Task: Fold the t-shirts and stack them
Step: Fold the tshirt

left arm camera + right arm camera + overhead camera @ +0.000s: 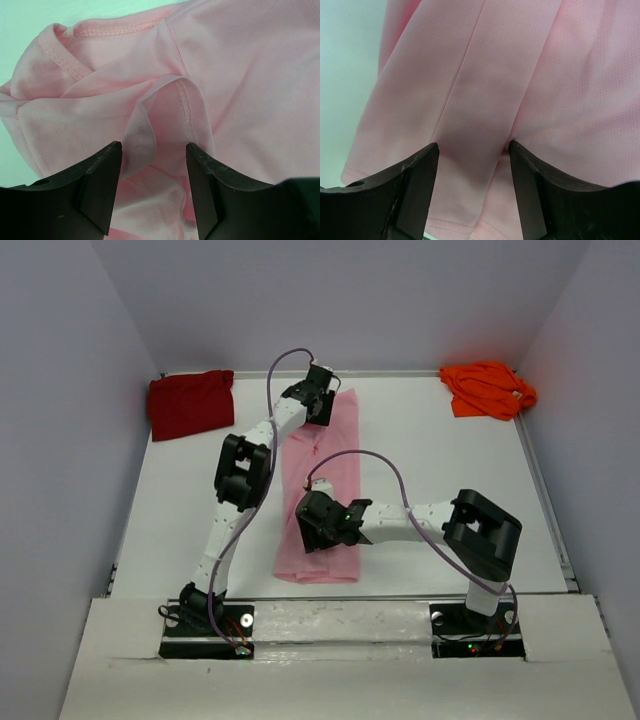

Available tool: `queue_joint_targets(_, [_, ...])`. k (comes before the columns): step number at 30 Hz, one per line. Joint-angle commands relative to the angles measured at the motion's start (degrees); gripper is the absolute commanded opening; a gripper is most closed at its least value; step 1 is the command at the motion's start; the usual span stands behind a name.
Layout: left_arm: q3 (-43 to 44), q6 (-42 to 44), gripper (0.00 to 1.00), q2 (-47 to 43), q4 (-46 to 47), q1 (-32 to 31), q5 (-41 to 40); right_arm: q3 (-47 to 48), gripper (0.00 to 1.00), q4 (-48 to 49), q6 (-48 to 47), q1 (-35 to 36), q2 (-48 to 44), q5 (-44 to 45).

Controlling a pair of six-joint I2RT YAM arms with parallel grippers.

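Careful: if you close now you may catch only the top layer, and the lengthwise fold could slip apart on lifting. Your right gripper (472, 150) sits over the near hem of the light pink t-shirt (340, 440), jaws well apart and gripping nothing. The left gripper (152, 150) is just as wide, straddling a collar fold. The dark red t-shirt (190, 403) and the orange t-shirt (487, 388) lie at the far corners.

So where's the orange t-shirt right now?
Seen from above, the orange t-shirt lies crumpled at the far right corner of the table, apart from the pink t-shirt mid-table and the dark red t-shirt far left.
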Motion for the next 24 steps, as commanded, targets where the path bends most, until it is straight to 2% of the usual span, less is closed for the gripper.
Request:
queue_joint_targets(1, [-1.50,1.04,0.64,-7.92,2.91,-0.55,-3.42,2.71,0.65,-5.18,-2.60,0.74,-0.93,3.23])
queue_joint_targets(9, [-7.48,1.83,0.65,-27.43,4.51,-2.39,-8.16,7.91,0.66,-10.89,-6.82,0.74,-5.85,10.09])
queue_joint_targets(11, [-11.25,1.22,0.65,-33.40,3.98,-2.92,-9.13,8.61,0.66,-12.47,-7.27,0.74,-7.87,11.49])
queue_joint_targets(15, [-24.42,-1.51,0.65,-44.47,5.29,-3.89,-8.35,7.91,0.67,-14.93,-7.27,0.74,-11.47,14.48])
queue_joint_targets(18, [-41.52,-4.49,0.65,-56.14,8.71,-4.24,-5.19,4.85,0.67,-16.34,-5.34,-0.39,-14.01,15.98])
queue_joint_targets(22, [-55.16,-7.04,0.65,-65.39,10.21,-4.42,-4.66,1.24,0.67,-16.96,-3.05,-3.99,-18.05,14.93])
queue_joint_targets(24, [-58.45,-7.57,0.65,-70.67,9.87,-4.50,-4.30,-1.48,0.67,-16.87,-2.87,-5.66,-19.30,14.40])
